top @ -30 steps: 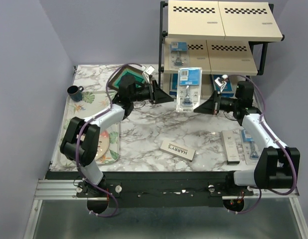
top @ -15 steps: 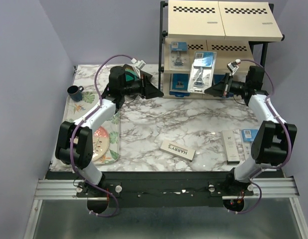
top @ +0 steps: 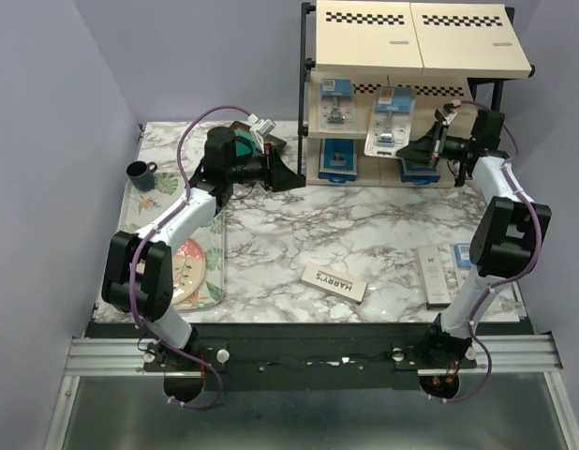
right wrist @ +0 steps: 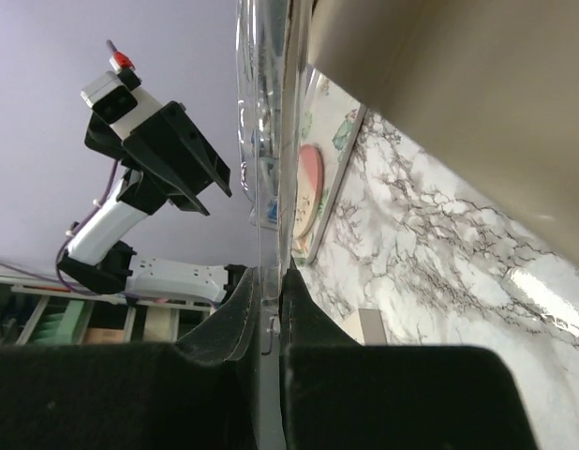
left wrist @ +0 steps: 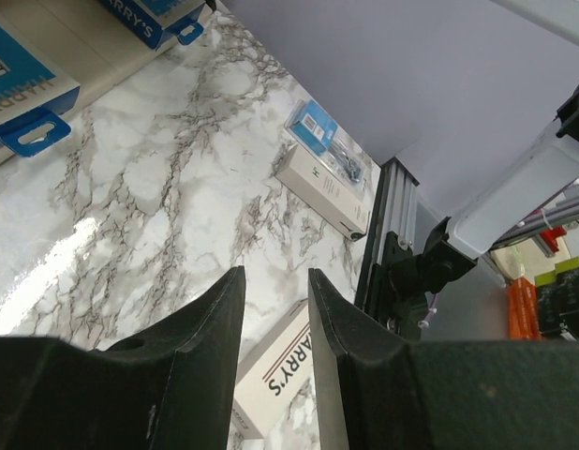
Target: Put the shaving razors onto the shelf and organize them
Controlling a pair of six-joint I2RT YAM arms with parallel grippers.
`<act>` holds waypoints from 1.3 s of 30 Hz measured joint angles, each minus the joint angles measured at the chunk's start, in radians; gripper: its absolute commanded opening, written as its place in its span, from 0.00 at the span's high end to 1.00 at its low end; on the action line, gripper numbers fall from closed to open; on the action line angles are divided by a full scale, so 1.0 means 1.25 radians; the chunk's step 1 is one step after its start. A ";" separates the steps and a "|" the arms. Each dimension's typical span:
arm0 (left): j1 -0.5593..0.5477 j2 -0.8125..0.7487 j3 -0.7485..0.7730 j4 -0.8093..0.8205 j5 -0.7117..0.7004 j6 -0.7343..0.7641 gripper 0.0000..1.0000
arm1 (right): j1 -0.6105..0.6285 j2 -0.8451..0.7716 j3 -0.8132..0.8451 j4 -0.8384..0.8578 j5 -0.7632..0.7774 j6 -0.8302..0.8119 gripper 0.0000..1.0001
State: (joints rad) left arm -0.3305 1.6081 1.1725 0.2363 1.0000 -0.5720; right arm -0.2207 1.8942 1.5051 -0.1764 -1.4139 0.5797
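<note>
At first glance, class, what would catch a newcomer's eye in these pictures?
The right gripper holds a clear blister pack up against the middle tier of the checker-edged shelf. The left gripper hangs open and empty near the shelf's left foot. Two white HARRY'S boxes lie on the marble table in front.

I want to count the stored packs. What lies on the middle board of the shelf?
One small blister pack lies on the left half of the middle board. The right gripper holds a second blister pack before the right half, covering what is behind.
</note>
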 measured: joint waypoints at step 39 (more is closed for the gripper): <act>-0.024 0.000 0.007 -0.114 -0.002 0.114 0.58 | -0.045 0.114 0.149 -0.067 -0.052 0.079 0.82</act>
State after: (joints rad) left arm -0.3603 1.6085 1.1809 0.0944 0.9981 -0.4301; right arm -0.2771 2.0369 1.6913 -0.2596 -1.4788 0.6785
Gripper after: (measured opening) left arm 0.415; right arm 0.223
